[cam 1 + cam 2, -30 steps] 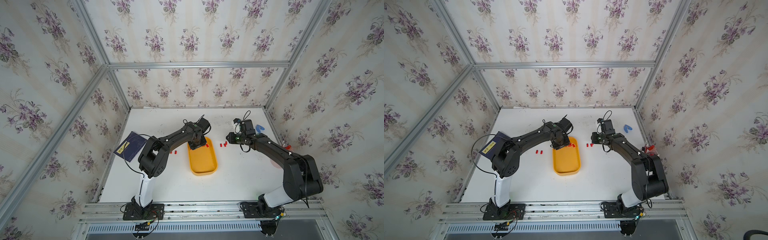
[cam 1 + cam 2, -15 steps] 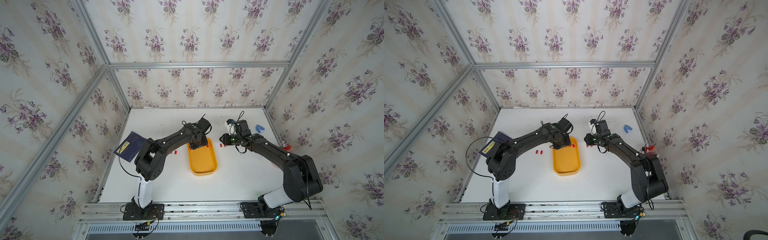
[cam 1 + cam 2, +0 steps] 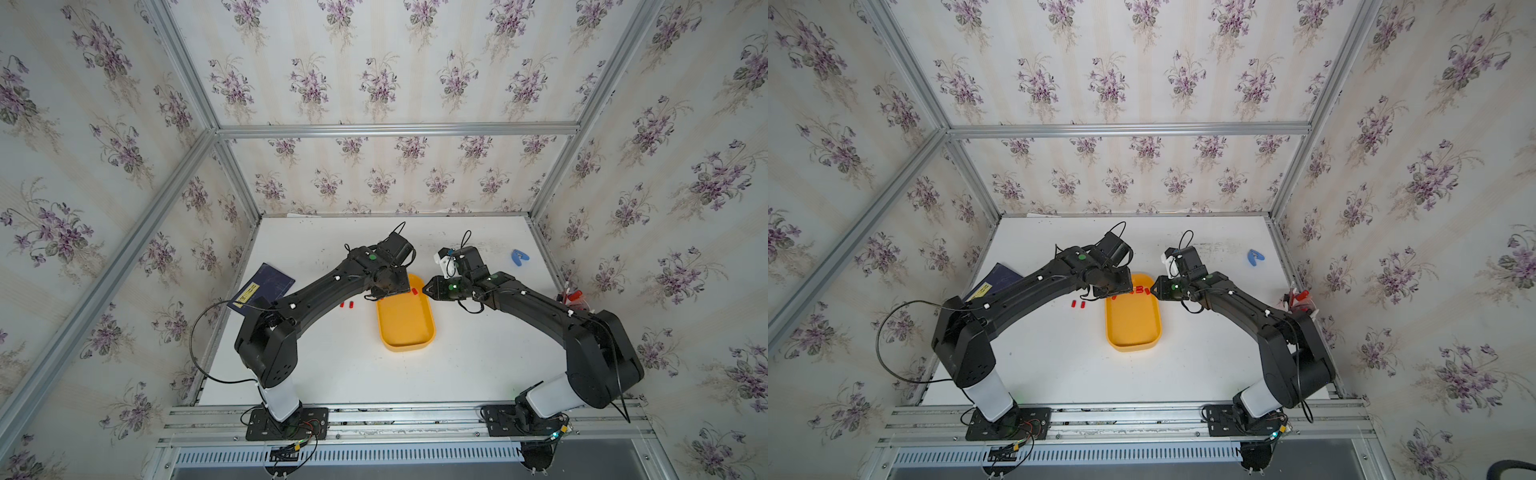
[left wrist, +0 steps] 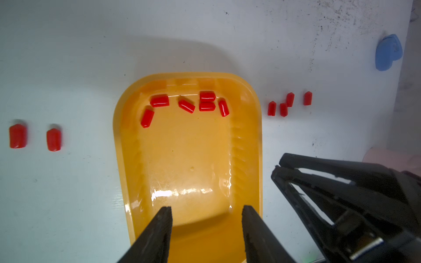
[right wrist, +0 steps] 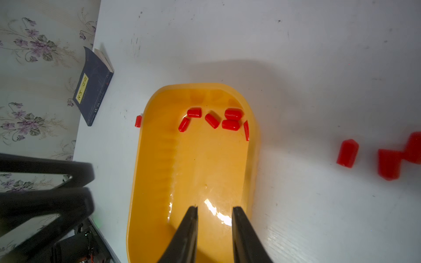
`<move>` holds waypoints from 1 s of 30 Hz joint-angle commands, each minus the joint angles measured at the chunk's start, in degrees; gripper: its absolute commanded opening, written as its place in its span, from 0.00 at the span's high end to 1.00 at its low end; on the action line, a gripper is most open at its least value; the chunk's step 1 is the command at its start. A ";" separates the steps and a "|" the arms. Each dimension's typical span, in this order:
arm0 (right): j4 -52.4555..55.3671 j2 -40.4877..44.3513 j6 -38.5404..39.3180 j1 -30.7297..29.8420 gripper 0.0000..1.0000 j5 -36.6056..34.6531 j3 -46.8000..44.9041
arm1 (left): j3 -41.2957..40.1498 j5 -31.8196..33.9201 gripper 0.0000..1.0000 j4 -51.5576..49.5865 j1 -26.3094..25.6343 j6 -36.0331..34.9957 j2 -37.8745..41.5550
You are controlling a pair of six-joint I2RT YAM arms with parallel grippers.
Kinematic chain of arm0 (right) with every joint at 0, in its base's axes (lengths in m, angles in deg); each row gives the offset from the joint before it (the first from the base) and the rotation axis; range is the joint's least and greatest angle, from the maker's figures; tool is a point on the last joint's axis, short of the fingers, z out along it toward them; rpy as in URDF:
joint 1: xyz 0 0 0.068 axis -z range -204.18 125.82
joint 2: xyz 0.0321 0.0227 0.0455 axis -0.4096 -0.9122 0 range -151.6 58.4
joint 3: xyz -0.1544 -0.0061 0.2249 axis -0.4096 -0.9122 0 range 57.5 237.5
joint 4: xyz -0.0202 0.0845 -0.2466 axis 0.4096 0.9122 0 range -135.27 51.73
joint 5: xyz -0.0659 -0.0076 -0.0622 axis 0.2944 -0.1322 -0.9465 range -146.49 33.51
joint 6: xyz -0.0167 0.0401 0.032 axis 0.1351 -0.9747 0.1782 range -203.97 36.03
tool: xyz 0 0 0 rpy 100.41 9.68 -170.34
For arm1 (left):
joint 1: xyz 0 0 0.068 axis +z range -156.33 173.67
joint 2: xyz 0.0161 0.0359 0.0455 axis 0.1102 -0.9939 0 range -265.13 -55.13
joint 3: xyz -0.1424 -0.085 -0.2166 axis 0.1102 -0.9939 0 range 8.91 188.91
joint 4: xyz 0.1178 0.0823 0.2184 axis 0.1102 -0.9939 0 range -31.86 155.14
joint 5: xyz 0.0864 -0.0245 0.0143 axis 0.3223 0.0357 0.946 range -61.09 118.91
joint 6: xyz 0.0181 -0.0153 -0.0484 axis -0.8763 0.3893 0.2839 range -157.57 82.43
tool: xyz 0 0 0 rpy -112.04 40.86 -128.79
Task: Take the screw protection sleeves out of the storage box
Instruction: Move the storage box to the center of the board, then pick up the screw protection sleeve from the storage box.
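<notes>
In both top views the yellow tray [image 3: 405, 328] is lying on the white table [image 3: 478, 365] between the two arms. The left gripper [image 3: 379, 293] and the right gripper [image 3: 426, 287] are reaching in above it from opposite sides. Red caps [image 3: 1140, 289] are showing at its far end, and two more [image 3: 1077, 304] are sitting on the table just beside it.

In the left wrist view, the left gripper [image 4: 206, 210] is hanging over the tray [image 4: 189, 159] with its fingers spread and nothing between them. Six caps [image 4: 206, 102] are lying loose at one end of the tray. Four others [image 4: 283, 107] are standing on the table near a blue clip [image 4: 387, 52].

In the right wrist view, the right gripper [image 5: 215, 209] is hovering over the tray [image 5: 193, 164], its fingers slightly parted and empty. A dark booklet [image 5: 94, 86] is resting by the wall.
</notes>
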State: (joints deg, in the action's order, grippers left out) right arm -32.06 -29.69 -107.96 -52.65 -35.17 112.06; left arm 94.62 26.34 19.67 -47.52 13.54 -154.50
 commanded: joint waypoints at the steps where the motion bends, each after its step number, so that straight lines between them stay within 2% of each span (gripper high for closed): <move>1: 0.07 -1.73 -1.66 -1.05 0.70 -1.78 -0.08 | -2.14 1.97 0.45 -2.17 0.12 -2.73 1.72; 12: -0.96 -6.18 -2.34 -1.89 0.73 -4.56 0.02 | -4.89 2.31 0.45 -2.69 1.50 -4.54 5.42; 19: 1.01 0.48 -1.69 -1.94 0.70 -4.88 1.72 | -5.50 2.13 0.41 -2.59 1.99 -5.40 6.23; 22: 4.10 1.98 -1.14 -1.87 0.69 -8.96 2.90 | -5.98 1.53 0.40 -2.36 1.99 -5.00 5.67; 24: 5.83 1.08 0.13 -1.91 0.70 -9.98 4.05 | -6.31 0.99 0.39 -2.09 1.99 -4.62 5.27; 26: 4.36 0.16 0.13 -1.94 0.70 -7.52 4.23 | -6.96 0.42 0.39 -1.23 2.06 -4.34 5.41; 30: 4.79 -2.94 -2.06 -5.82 0.70 -8.65 7.55 | -7.02 0.75 0.39 -1.32 2.14 -4.70 5.72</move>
State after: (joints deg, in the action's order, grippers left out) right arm -28.28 -31.47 -109.12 -57.15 -42.47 117.77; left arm 87.52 27.09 17.83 -45.53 9.19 -149.08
